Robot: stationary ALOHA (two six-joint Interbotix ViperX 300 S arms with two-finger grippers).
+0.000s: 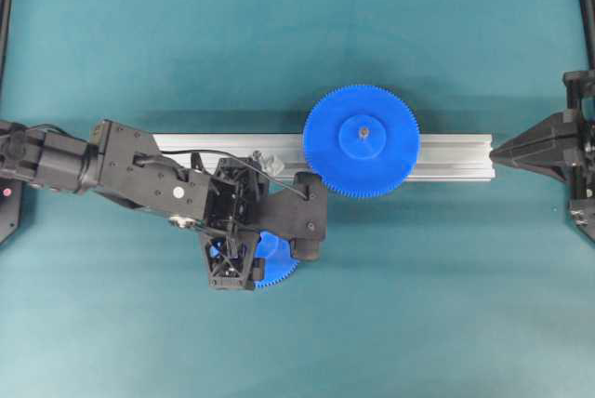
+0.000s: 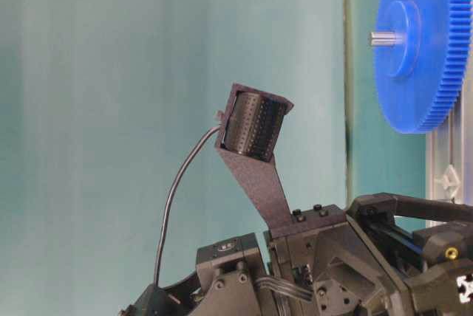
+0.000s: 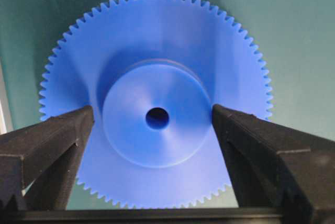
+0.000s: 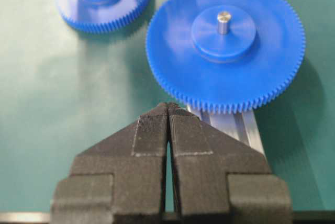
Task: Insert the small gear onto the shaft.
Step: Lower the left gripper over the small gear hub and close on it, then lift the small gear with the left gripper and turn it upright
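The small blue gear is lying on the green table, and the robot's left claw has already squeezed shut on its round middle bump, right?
Not quite. The small gear does lie on the green table, but the left gripper is open: its fingers stand on either side of the round hub without pinching it. The left wrist view shows this.
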